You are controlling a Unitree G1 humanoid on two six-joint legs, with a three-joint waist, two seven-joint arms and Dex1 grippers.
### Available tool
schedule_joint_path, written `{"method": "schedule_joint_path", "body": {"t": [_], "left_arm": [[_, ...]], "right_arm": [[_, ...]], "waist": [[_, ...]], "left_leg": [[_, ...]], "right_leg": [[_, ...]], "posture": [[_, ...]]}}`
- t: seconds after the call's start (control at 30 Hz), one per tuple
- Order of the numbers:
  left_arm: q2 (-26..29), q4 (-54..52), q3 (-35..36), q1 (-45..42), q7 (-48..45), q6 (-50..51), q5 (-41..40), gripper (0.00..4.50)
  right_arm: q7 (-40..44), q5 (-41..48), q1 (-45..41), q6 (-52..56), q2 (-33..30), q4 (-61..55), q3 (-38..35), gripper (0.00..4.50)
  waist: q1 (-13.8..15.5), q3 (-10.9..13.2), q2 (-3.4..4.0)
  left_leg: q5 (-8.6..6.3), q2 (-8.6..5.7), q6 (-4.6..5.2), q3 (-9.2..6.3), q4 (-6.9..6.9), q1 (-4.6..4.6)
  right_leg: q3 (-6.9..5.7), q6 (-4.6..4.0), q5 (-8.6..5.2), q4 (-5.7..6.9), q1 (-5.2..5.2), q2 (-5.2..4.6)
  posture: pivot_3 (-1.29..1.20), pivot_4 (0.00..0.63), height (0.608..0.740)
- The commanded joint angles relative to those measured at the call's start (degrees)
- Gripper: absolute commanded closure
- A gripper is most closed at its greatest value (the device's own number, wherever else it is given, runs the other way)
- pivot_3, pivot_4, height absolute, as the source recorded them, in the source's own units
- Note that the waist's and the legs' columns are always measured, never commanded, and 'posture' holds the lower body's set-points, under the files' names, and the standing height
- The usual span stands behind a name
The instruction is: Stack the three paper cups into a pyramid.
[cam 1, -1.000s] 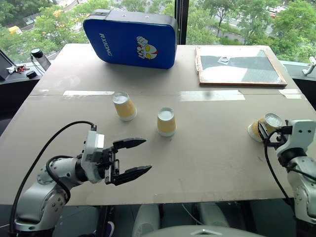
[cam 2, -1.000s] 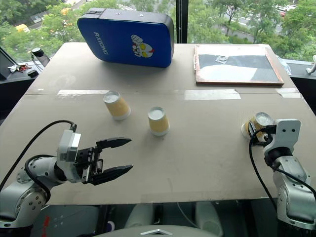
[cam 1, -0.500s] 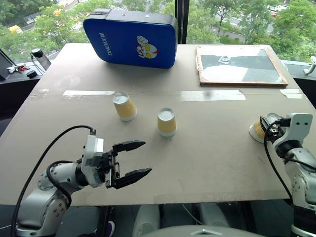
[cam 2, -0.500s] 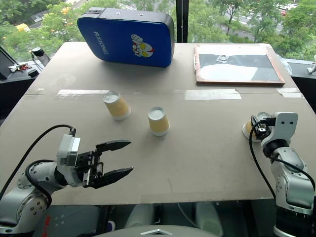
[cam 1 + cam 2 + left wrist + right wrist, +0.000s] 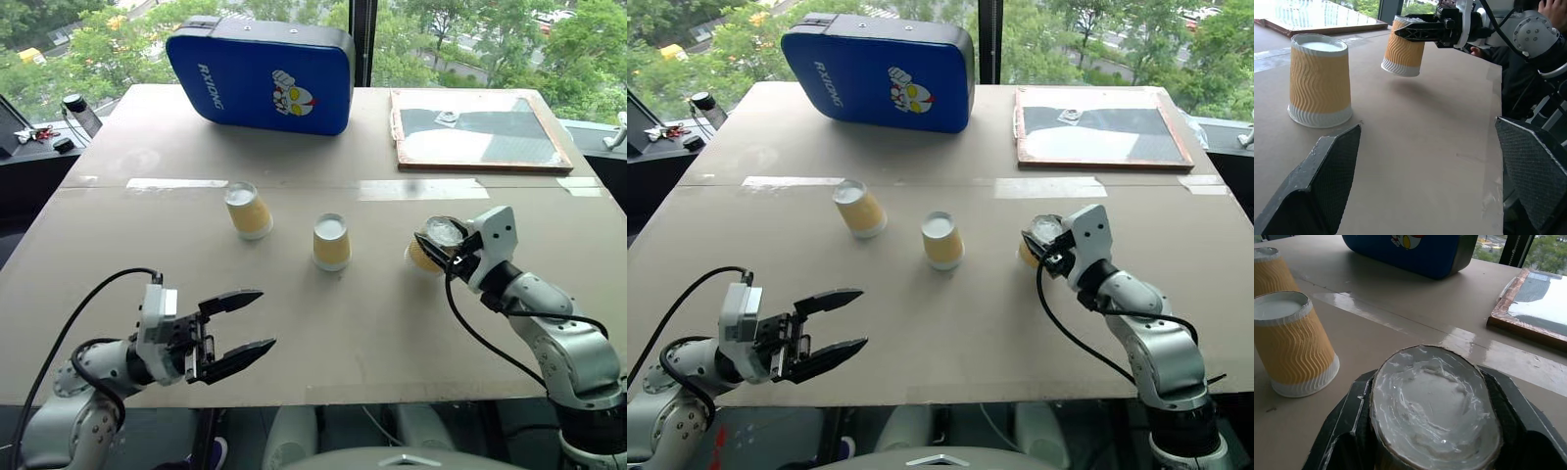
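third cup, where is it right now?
The third paper cup is in the right gripper, lifted off the table, just right of the middle cup.

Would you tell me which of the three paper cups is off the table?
The rightmost cup, clamped in the right gripper; the other two stand inverted on the table.

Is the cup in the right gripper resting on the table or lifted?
Lifted: the cup hangs clear of the table with its shadow beneath it.
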Motion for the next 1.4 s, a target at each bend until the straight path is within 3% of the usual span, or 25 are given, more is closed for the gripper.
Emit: {"method": "schedule_joint_path", "body": {"t": [0.03,0.73,0.77,0.83,0.87,0.9,1.0,1.17,1.4], "left_arm": [[-0.1,-0.9,2.1,0.9,-0.7,-0.4,-2.1,0.00],[-1.3,-1.2,3.4,1.7,1.0,-0.2,-2.2,0.00],[-1.3,-1.2,3.3,1.5,1.2,-0.2,-2.2,0.00],[-1.4,-1.1,3.1,1.1,1.6,0.1,-2.2,0.00],[-1.4,-1.0,3.0,0.7,2.0,0.4,-2.2,0.00],[-1.6,-0.9,3.2,-0.1,3.0,0.9,-2.6,0.00],[-1.7,-0.6,2.6,-2.7,7.9,2.9,-1.3,0.00],[1.4,-0.9,-1.7,-12.7,16.7,11.2,0.9,0.00],[2.7,6.3,-10.5,-28.2,17.2,16.1,4.3,0.00]], "right_arm": [[3.1,-0.2,-1.2,-1.3,-1.3,-0.8,1.8,2.44],[6.0,-6.7,-8.5,-5.7,2.5,9.8,10.3,2.44],[6.4,-7.4,-8.5,-6.5,2.5,11.0,10.8,1.41],[6.9,-8.4,-8.6,-8.1,2.6,12.7,11.3,0.74],[7.2,-8.4,-8.5,-8.5,2.8,13.0,11.2,0.18],[7.7,-8.4,-8.2,-8.9,2.4,12.5,10.9,0.03],[10.7,-6.5,-6.6,-12.0,0.8,9.3,8.9,0.03],[21.0,4.7,0.9,-15.3,-4.7,-2.5,1.9,0.03],[20.2,7.4,9.6,-14.6,-9.2,-9.3,-4.7,0.03]], "waist": [[0.0,0.0,0.00],[-0.2,0.0,-0.02],[-0.2,0.0,-0.02],[-0.2,0.0,-0.01],[-0.2,0.0,-0.01],[-0.2,0.0,0.00],[0.0,0.0,-0.01],[0.3,0.1,-0.07],[-0.2,0.1,-0.11]], "left_leg": [[0.00,0.00,0.00,-0.01,0.00,-0.01],[0.00,0.00,0.00,0.01,-0.01,0.00],[0.00,0.00,0.00,0.01,-0.01,0.00],[0.00,0.00,0.00,0.00,-0.01,0.00],[0.00,0.00,0.00,0.00,-0.01,0.00],[0.00,0.00,0.00,0.01,-0.01,0.00],[0.00,0.00,0.00,-0.03,-0.01,-0.01],[0.00,-0.02,0.00,-0.20,0.01,-0.13],[0.00,-0.06,0.00,-0.29,0.12,-0.20]], "right_leg": [[-0.01,0.00,0.00,0.00,0.00,0.00],[-0.01,0.00,0.00,0.01,-0.02,0.00],[-0.01,0.00,0.00,0.01,-0.01,0.00],[-0.03,0.00,0.00,0.01,-0.02,0.01],[-0.02,-0.01,0.00,0.01,-0.02,0.01],[-0.02,-0.01,0.00,0.01,-0.02,0.01],[-0.06,0.00,0.01,0.01,-0.01,0.00],[-0.18,0.03,0.02,-0.01,0.00,-0.02],[-0.25,0.04,0.03,0.02,0.00,0.02]], "posture": [[0.00,0.150,0.740],[0.00,0.150,0.740],[0.00,0.150,0.740],[0.00,0.150,0.740],[0.00,0.150,0.740],[0.00,0.150,0.740],[0.00,0.150,0.740],[0.00,0.150,0.740],[0.00,0.150,0.740]]}}
